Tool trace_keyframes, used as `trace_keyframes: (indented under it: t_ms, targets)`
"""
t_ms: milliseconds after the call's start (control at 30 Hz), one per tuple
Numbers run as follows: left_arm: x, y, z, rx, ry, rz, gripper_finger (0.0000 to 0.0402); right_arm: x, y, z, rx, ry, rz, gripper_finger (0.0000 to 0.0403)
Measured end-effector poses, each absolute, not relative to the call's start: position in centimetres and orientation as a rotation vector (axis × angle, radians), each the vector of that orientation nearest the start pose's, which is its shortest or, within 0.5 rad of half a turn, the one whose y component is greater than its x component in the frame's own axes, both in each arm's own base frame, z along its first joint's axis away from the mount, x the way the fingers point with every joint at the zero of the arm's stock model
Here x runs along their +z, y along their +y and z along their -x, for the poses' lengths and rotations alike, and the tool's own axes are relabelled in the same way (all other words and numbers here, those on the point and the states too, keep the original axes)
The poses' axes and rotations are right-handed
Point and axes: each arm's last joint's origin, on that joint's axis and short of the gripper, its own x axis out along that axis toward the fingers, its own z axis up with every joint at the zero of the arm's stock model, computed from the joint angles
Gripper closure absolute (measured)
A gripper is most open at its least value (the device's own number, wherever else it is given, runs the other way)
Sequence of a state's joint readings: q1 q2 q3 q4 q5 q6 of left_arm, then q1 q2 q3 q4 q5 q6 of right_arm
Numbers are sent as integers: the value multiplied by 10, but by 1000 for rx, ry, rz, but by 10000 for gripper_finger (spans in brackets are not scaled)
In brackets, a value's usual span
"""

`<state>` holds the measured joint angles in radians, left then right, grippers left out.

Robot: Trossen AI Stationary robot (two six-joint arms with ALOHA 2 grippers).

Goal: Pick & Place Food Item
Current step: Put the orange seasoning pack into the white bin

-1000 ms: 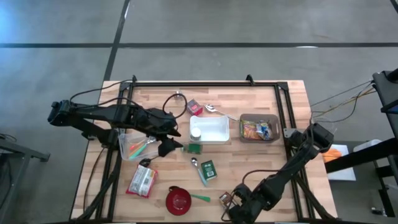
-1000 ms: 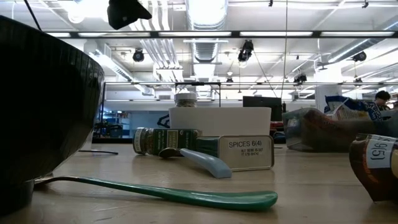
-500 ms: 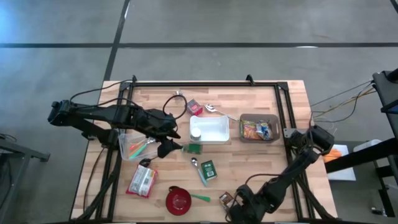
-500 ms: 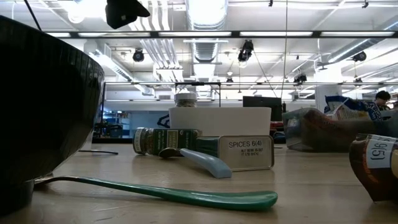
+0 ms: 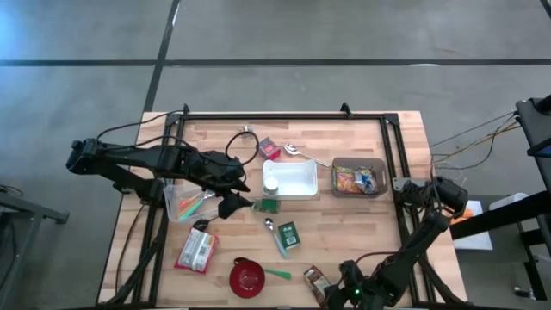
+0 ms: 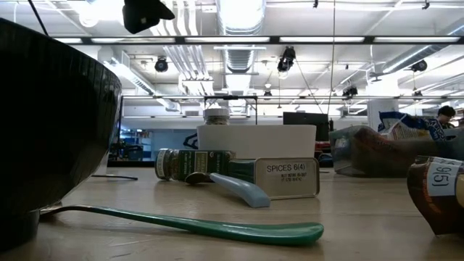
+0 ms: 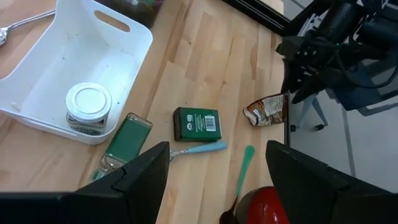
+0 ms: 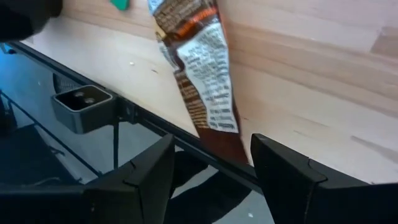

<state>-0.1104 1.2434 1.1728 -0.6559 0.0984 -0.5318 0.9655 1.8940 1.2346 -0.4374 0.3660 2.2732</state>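
Right wrist view: crinkled brown snack wrapper (image 8: 202, 68), on the table.

Low view: small box (image 6: 291, 178) in front of the white bin (image 6: 256, 141) read "SPICES 6(4)" in big caps, w/ two smaller lines beneath, too fine to read. Brown packet (image 6: 438, 194) at right edge carried a white sticker w/ "(5)" on it, nearly upright, maybe more digits cut off. Snack bag (image 6: 409, 125) in far right container had print, not legible. Brown wrapper (image 8: 202, 68) in right wrist view had a white block of small print, unreadable. Green box (image 7: 196, 124) showed a barcode-like patch, no readable txt.
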Motion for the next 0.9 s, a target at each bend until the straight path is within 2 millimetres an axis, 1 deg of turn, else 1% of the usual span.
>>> trace_keyframes:
  t_ms: [200,533,700,800,900]
  targets:
    - [332,-31,-254,7,764,522,133,157,310,-221,-629,922,-1374,193]
    - [332,-31,-254,5,765,529,133,146,326,-233,-633,903,-1368,193]
    - [332,-31,-254,5,763,529,133,142,324,-237,-659,865,-1343,194]
    - [332,-31,-254,5,762,530,133,141,322,-240,-665,856,-1344,210]
    - [332,-31,-254,3,762,533,133,139,320,-239,-675,854,-1334,245]
